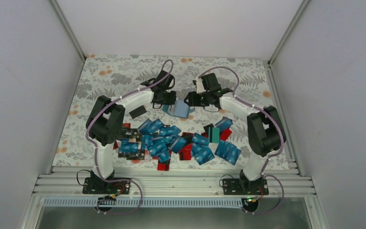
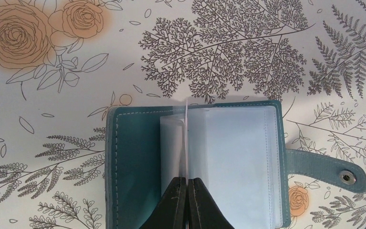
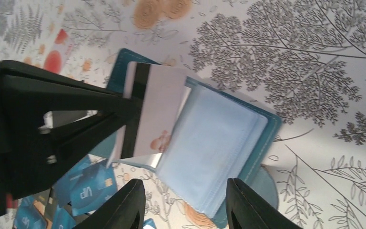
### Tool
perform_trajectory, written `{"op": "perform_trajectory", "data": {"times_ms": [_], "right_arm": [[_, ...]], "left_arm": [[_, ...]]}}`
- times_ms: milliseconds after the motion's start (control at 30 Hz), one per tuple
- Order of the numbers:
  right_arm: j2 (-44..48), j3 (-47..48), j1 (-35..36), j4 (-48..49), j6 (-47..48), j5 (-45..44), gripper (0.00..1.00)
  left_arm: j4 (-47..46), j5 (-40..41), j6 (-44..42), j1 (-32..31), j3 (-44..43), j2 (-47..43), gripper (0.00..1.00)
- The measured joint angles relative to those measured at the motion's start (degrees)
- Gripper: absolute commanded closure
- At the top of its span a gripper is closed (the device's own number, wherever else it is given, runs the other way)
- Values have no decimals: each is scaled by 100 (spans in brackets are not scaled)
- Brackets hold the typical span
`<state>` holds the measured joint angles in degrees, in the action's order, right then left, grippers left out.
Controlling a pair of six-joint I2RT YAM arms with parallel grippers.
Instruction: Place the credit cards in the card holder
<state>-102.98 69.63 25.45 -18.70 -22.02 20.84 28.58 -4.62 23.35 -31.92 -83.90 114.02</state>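
Left of the card holder (image 1: 178, 110), a lone black card (image 1: 137, 112) lies flat on the flowered cloth (image 1: 114, 76), apart from the others. Closer to the holder on that side, the left gripper (image 2: 187, 190) reaches in with its jaws pressed together on a thin upright leaf near the holder's spine. I cannot tell whether it pinches a clear sleeve alone or a card inside it. The holder lies open on the cloth between the two grippers, teal cover down and clear sleeves (image 2: 233, 157) fanned upward, with its snap tab (image 2: 333, 171) sticking out at one side. A pale card with a dark stripe (image 3: 159, 109) stands at the pinched leaf. Right of the holder, the right gripper (image 3: 185, 186) hovers over the sleeves, jaws parted with nothing between them. On the near side of the holder the credit cards (image 1: 171, 140) sprawl in a loose heap, mostly blue, some red and black, one teal-green (image 1: 214, 135).
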Motion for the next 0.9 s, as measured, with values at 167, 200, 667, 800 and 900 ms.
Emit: {"op": "perform_trajectory", "data": {"times_ms": [167, 200, 667, 800, 900], "right_arm": [[131, 0, 129, 70, -70, 48, 71], [122, 0, 155, 98, -98, 66, 74], [-898, -15, 238, 398, -232, 37, 95], [-1058, -68, 227, 442, -232, -52, 96], [-1058, -68, 227, 481, -229, -136, 96]], "left_arm": [[-24, -15, 4, 0, 15, 0, 98], [-24, -15, 4, -2, 17, 0, 98], [-28, -37, 4, 11, 24, -2, 98], [-35, -83, 4, 44, 44, -11, 98], [-52, -184, 4, 92, 76, -39, 98]]}}
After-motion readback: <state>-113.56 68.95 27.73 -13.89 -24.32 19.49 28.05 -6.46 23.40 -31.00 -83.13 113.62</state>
